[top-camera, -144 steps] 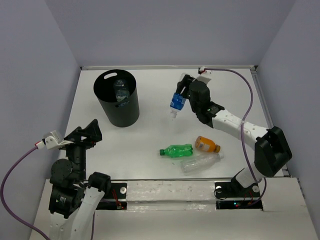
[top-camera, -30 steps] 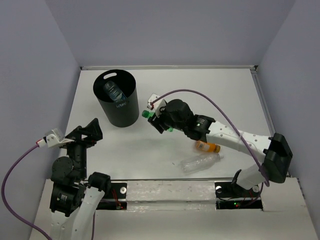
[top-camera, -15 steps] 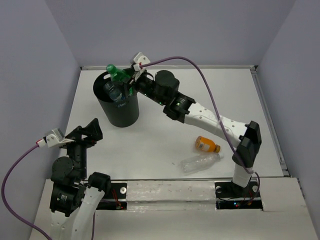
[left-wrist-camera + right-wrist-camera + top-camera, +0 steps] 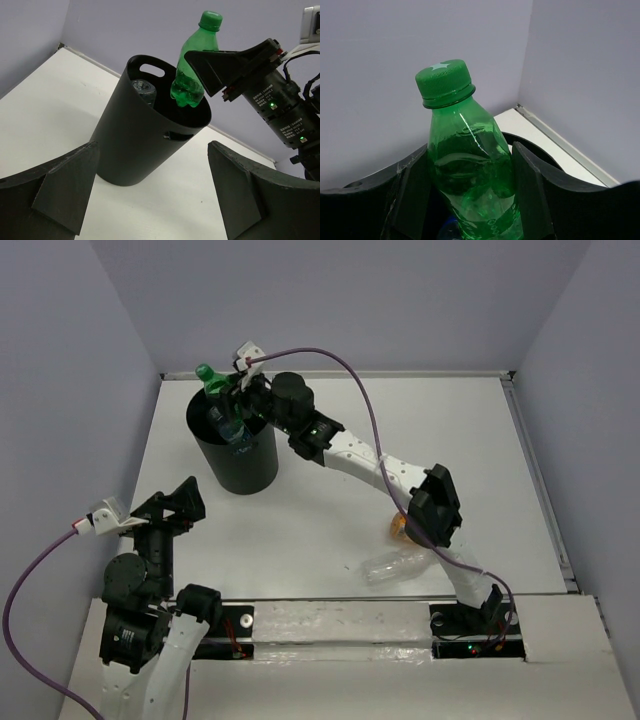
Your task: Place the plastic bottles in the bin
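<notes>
My right gripper (image 4: 232, 395) is shut on the green bottle (image 4: 213, 380) and holds it upright over the open mouth of the black bin (image 4: 243, 468), its base at about rim height. The left wrist view shows that bottle (image 4: 192, 65) in the right gripper (image 4: 189, 60) above the bin (image 4: 135, 145). In the right wrist view the fingers (image 4: 532, 190) squeeze the bottle (image 4: 470, 165) on both sides. A blue-labelled bottle (image 4: 232, 428) and a clear bottle (image 4: 142, 90) lie inside the bin. My left gripper (image 4: 180, 502) is open and empty, in front of the bin.
An orange bottle (image 4: 399, 528), mostly hidden by my right arm's elbow, and a clear bottle (image 4: 400, 564) lie on the white table at the near right. Walls close the table at the back and on both sides.
My right arm carried the green bottle from mid-table up to the bin. Since half a second ago it has shifted a little left over the bin's mouth. My left arm has not moved.
</notes>
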